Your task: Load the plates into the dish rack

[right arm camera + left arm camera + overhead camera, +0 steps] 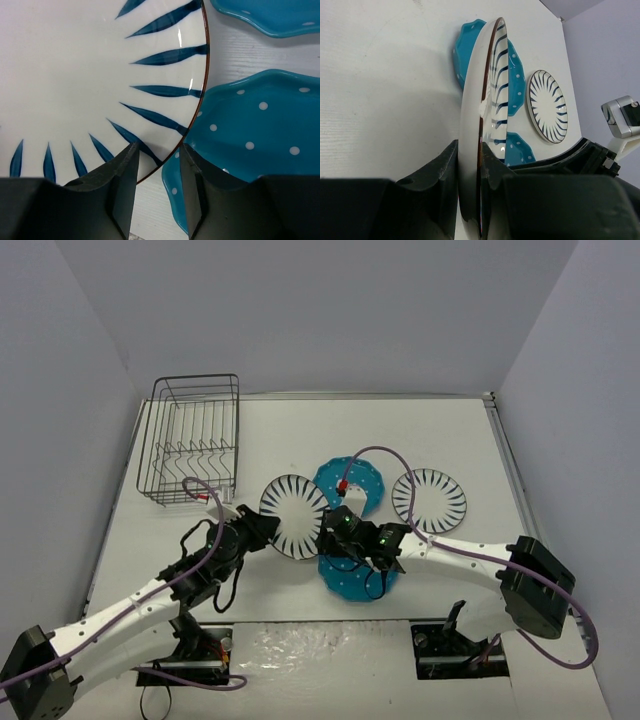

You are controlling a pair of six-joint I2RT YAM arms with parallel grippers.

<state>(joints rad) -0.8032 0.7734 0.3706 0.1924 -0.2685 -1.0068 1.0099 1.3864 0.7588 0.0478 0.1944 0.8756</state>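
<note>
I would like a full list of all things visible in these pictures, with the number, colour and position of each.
dish rack: one, black wire, far left corner of the table, no plate in it
held striped plate: one, white with dark blue stripes, centre, rim clamped by the left arm
flat striped plate: one, same pattern, lying right of centre
far teal plate: one, white dots, centre
near teal plate: one, white dots, near edge
table: one, white
purple cables: two, one along each arm
left arm: white and black, jaws shut on the held plate
right arm: white and black, jaws apart, gripping nothing
</note>
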